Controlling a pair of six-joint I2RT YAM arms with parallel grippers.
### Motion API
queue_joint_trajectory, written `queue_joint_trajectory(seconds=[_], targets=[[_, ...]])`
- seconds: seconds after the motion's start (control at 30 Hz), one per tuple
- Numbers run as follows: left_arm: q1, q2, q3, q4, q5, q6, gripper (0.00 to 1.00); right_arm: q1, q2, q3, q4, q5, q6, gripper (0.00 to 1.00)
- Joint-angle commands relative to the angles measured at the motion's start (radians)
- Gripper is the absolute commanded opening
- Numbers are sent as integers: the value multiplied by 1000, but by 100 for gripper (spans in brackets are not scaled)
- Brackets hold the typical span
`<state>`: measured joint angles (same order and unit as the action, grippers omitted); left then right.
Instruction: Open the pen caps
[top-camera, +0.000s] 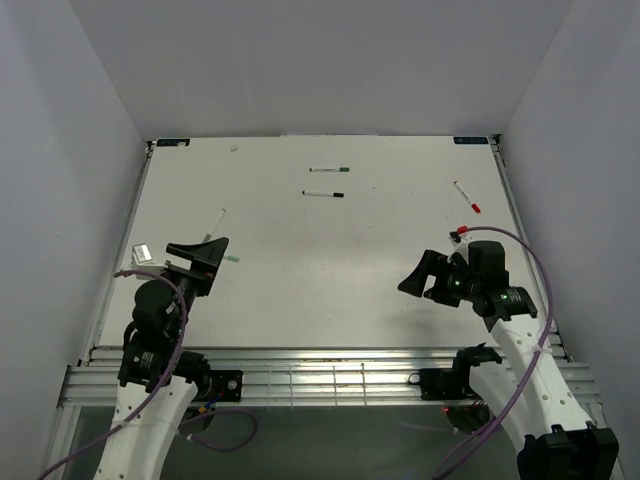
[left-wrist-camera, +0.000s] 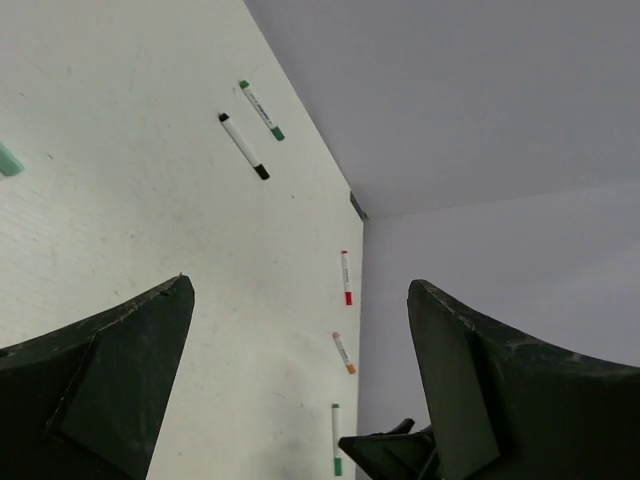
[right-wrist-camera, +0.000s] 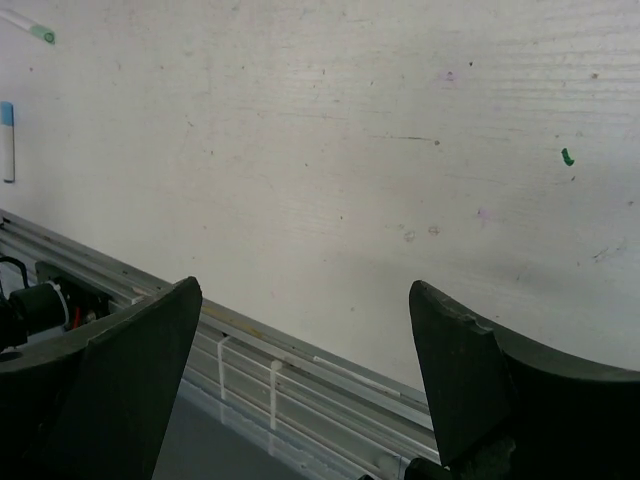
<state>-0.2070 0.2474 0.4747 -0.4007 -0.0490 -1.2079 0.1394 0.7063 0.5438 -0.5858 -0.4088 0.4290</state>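
Several thin white marker pens lie on the white table (top-camera: 330, 280). At the far middle lie a pen with a green cap (top-camera: 346, 168) and one with a black cap (top-camera: 339, 194). A red cap (top-camera: 475, 208) ends a pen at the far right. The left wrist view shows the same green cap (left-wrist-camera: 277, 133), black cap (left-wrist-camera: 262, 172) and red cap (left-wrist-camera: 348, 298), plus an orange-tipped pen (left-wrist-camera: 344, 353) and a green-ended pen (left-wrist-camera: 337, 440). My left gripper (top-camera: 205, 250) (left-wrist-camera: 300, 285) hangs open and empty at the near left. My right gripper (top-camera: 415, 278) (right-wrist-camera: 305, 287) is open and empty at the near right.
A white pen (top-camera: 217, 222) and a small green piece (top-camera: 235, 258) lie beside the left gripper. A blue-ended pen (right-wrist-camera: 8, 140) shows far left in the right wrist view. An aluminium rail (top-camera: 330, 365) runs along the near edge. White walls enclose three sides.
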Motion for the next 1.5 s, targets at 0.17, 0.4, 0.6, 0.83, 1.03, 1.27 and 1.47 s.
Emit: queue_joint_trajectory(seconds=[0.17, 0.4, 0.6, 0.83, 1.03, 1.27, 1.47], targets=[[-8, 59, 185, -242, 14, 297, 98, -9, 224, 159, 194, -97, 31, 90], [-9, 93, 334, -444, -106, 271, 98, 159, 476, 283, 366, -142, 68, 90], [-12, 235, 390, -478, -19, 310, 87, 409, 804, 617, 325, 45, -31, 90], [-8, 735, 570, -696, -146, 236, 93, 466, 923, 809, 285, 93, -27, 90], [9, 1038, 721, -727, -231, 117, 95, 468, 862, 779, 221, 154, -82, 90], [69, 1260, 821, -739, -314, 67, 92, 466, 753, 654, 222, 183, -116, 90], [153, 1322, 815, -695, -341, 44, 85, 465, 679, 573, 227, 199, -137, 90]])
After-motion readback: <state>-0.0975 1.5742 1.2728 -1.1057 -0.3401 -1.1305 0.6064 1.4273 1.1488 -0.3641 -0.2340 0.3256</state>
